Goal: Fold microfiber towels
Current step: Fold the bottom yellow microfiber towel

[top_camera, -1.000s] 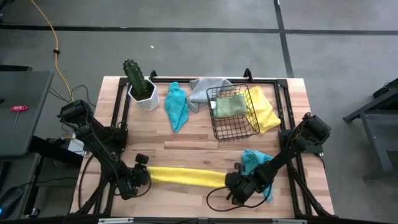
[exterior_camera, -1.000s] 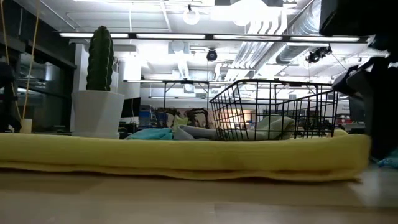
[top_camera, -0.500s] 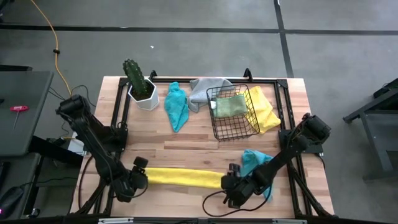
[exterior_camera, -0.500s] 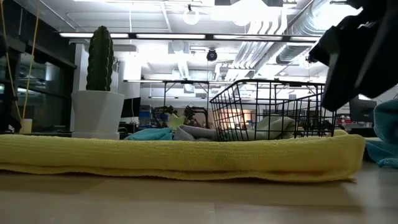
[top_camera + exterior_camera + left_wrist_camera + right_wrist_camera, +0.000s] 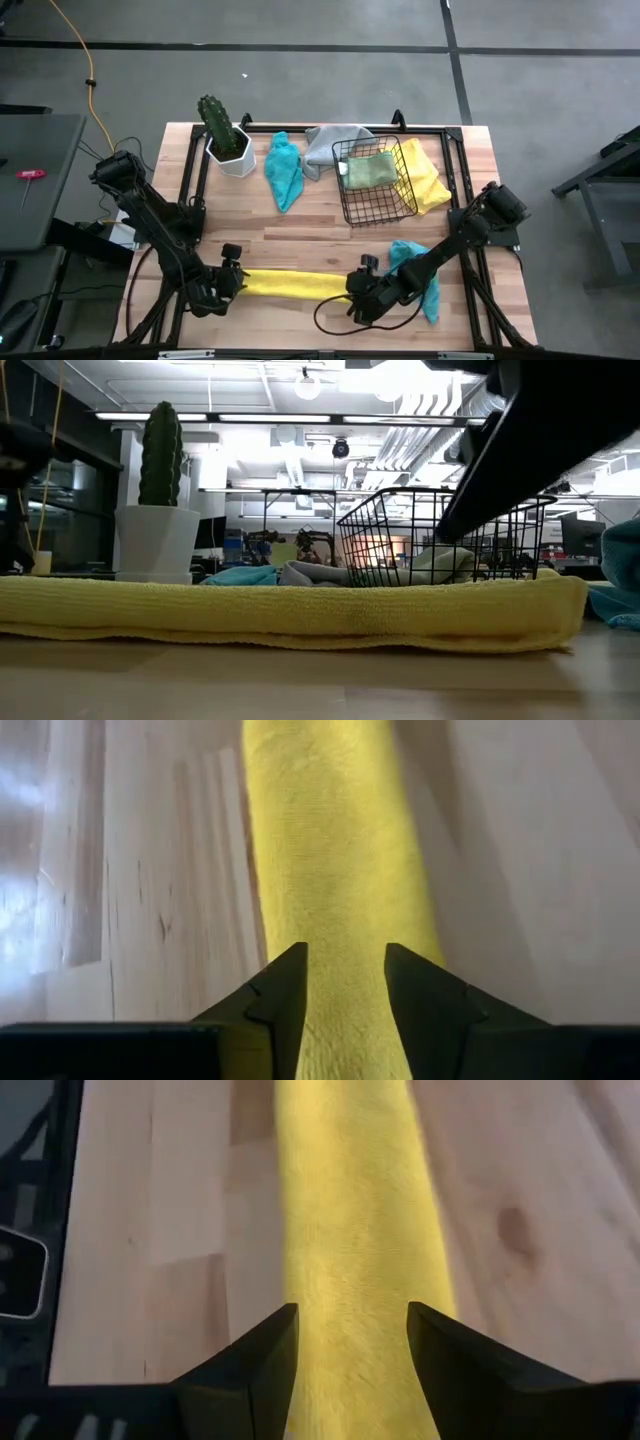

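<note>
A yellow microfiber towel (image 5: 298,285), folded into a long narrow strip, lies flat on the wood near the table's front edge; the low view shows this towel (image 5: 300,615) resting along its whole length. My left gripper (image 5: 238,278) hangs open over its left end, the strip (image 5: 340,870) running away beneath the fingers. My right gripper (image 5: 357,286) hangs open over the right end, with the strip (image 5: 350,1210) below it. Neither holds anything.
A teal towel (image 5: 415,272) lies beside my right arm. At the back stand a potted cactus (image 5: 226,140), another teal towel (image 5: 283,170), a grey towel (image 5: 333,145) and a black wire basket (image 5: 378,205) holding a light green towel (image 5: 370,170), beside a yellow towel (image 5: 425,180).
My right gripper has risen from the strip's right end and moved toward the table's left edge, so that it now hangs over that end. My left gripper has edged a little toward the right over the left end. The yellow strip has stayed flat where it was.
</note>
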You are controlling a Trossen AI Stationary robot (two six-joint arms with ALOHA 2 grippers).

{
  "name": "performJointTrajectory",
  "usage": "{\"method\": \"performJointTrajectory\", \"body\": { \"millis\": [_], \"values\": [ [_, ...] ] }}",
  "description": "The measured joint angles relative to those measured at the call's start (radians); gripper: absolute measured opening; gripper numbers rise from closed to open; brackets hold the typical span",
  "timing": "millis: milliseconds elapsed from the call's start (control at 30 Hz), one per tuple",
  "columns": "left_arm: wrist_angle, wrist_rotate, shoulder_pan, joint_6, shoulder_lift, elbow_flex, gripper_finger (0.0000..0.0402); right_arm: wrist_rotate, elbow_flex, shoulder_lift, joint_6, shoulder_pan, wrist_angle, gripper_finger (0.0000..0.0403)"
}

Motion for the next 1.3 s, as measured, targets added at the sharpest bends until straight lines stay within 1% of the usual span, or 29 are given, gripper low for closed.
{"method": "performJointTrajectory", "body": {
  "millis": [100, 200, 333, 467, 700, 833, 1067, 1300],
  "values": [
    [0.058, -0.011, 0.000, -0.046, 0.000, -0.044, 0.0099, -0.030, -0.001, 0.041, -0.032, -0.006, 0.084, 0.0181],
    [0.094, 0.003, -0.003, -0.057, 0.000, -0.066, 0.0077, -0.034, -0.001, 0.079, -0.035, -0.006, 0.121, 0.0181],
    [0.104, 0.037, -0.006, -0.068, 0.004, -0.080, 0.0054, -0.034, -0.001, 0.100, -0.032, -0.003, 0.113, 0.0181],
    [0.108, 0.042, -0.013, -0.096, 0.004, -0.109, 0.0042, -0.036, -0.002, 0.105, -0.029, -0.001, 0.098, 0.0181],
    [0.119, 0.056, -0.032, -0.182, 0.002, -0.157, 0.0039, -0.035, -0.002, 0.105, -0.033, -0.001, 0.083, 0.0181],
    [0.142, 0.056, -0.050, -0.166, 0.002, -0.160, 0.0039, -0.036, -0.002, 0.105, -0.033, -0.001, 0.074, 0.0181],
    [0.143, 0.064, -0.056, -0.146, 0.003, -0.160, 0.0040, -0.037, -0.001, 0.104, -0.017, -0.001, -0.041, 0.0181],
    [0.141, 0.064, -0.056, -0.146, 0.003, -0.160, 0.0042, -0.089, -0.002, 0.048, 0.022, 0.003, -0.164, 0.0181]
  ]
}}
